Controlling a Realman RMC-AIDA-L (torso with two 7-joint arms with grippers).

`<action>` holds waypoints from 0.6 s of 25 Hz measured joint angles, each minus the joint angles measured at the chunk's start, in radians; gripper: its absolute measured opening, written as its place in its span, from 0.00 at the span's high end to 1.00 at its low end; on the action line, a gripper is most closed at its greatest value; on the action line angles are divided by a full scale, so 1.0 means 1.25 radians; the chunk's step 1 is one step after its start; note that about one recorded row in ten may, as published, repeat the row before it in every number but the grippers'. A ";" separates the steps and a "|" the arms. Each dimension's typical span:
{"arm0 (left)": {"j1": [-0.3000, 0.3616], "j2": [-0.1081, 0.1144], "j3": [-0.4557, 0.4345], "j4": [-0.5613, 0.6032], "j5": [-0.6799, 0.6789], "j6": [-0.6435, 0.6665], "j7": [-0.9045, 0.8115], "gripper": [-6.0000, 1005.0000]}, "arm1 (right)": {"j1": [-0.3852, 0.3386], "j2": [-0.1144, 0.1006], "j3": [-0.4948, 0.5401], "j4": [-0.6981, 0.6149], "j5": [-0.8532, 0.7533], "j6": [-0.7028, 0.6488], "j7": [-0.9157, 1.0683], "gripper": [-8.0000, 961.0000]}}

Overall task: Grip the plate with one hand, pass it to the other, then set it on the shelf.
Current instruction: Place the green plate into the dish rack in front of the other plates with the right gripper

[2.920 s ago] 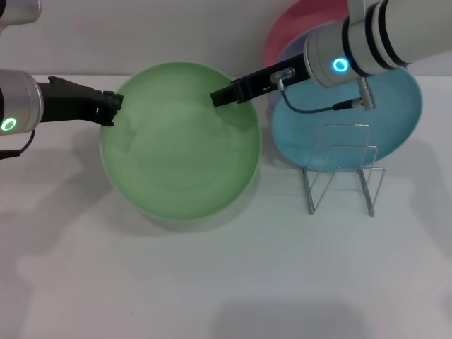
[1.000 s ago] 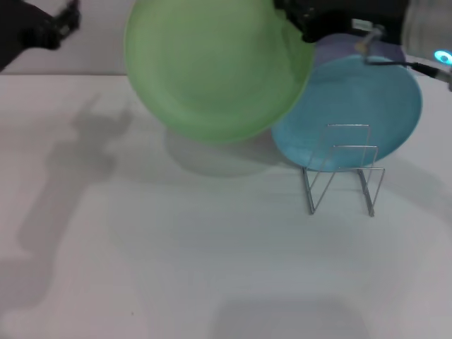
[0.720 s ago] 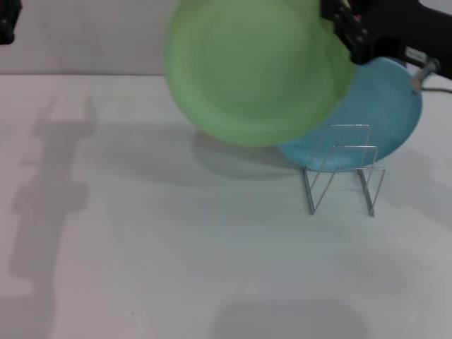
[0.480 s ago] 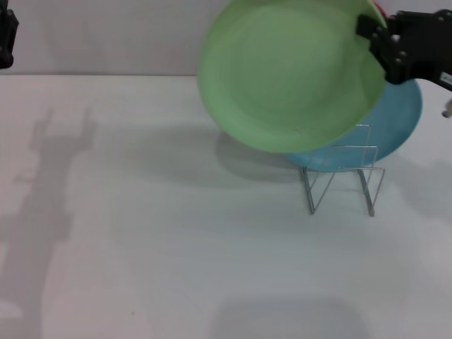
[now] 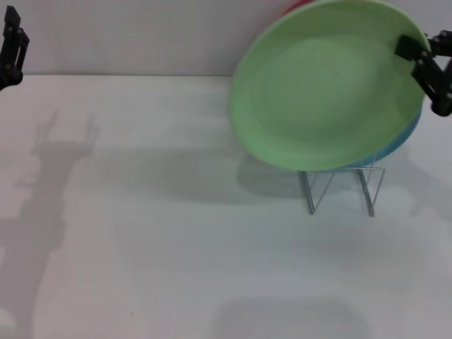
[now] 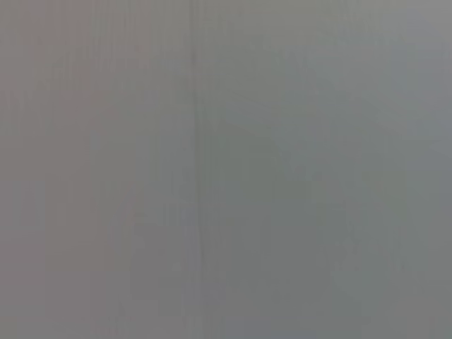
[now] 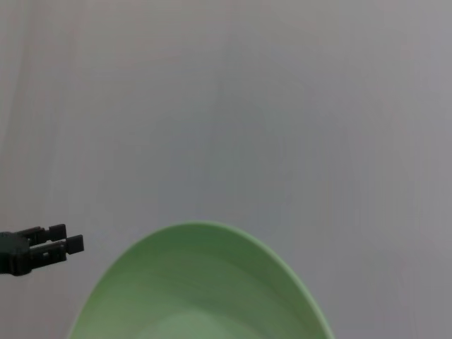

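The light green plate hangs tilted in the air at the right of the head view, above and partly in front of the silver wire shelf. My right gripper is shut on the plate's right rim. The plate's far edge also shows in the right wrist view. My left gripper is raised at the far left edge, well away from the plate; it shows small in the right wrist view. The left wrist view shows only a blank grey surface.
A sky-blue plate leans behind the shelf, mostly hidden by the green plate. A sliver of a red plate shows above the green rim. The white table spreads to the left and front.
My right gripper has carried the green plate to the right, over the wire shelf. My left gripper has let go of the plate and drawn back to the far left.
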 joint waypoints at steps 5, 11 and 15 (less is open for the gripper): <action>-0.002 -0.001 0.008 0.020 0.005 -0.007 -0.031 0.31 | 0.002 0.000 0.055 -0.041 0.000 0.053 -0.079 0.94; -0.002 -0.001 0.026 0.039 0.006 -0.010 -0.062 0.31 | 0.008 -0.002 0.097 -0.067 -0.002 0.079 -0.129 0.94; 0.001 -0.001 0.041 0.039 0.006 -0.010 -0.062 0.31 | 0.012 -0.003 0.122 -0.070 -0.003 0.098 -0.152 0.94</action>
